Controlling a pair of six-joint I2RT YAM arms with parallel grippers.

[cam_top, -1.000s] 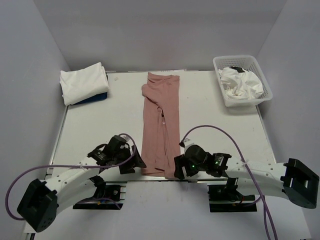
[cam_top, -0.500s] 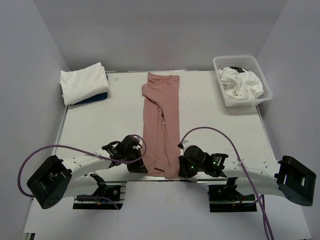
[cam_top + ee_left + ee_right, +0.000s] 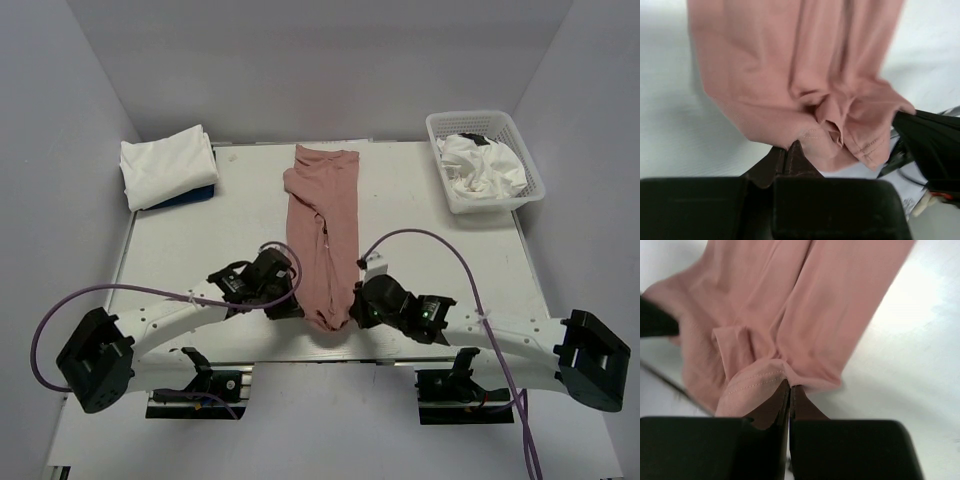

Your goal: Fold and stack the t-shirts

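Note:
A dusty-pink t-shirt (image 3: 322,225) lies as a long narrow strip down the middle of the table, neck end far from me. Its near hem is lifted and bunched between both grippers. My left gripper (image 3: 296,308) is shut on the hem's left corner; in the left wrist view the pink cloth (image 3: 805,90) hangs from my closed gripper (image 3: 789,148). My right gripper (image 3: 352,312) is shut on the right corner, where the stitched hem (image 3: 752,380) meets my gripper (image 3: 790,387). A folded white t-shirt (image 3: 167,165) lies on a blue one (image 3: 196,195) at the far left.
A white mesh basket (image 3: 529,185) at the far right corner holds crumpled white cloth (image 3: 480,165). Grey walls close in the table on three sides. Purple cables loop over both arms. The right arm shows as a dark shape (image 3: 932,145) in the left wrist view.
Both grippers closed on the pink shirt's near hem corners and moved away from the table's near edge, lifting and bunching the hem. The far part of the shirt has not moved.

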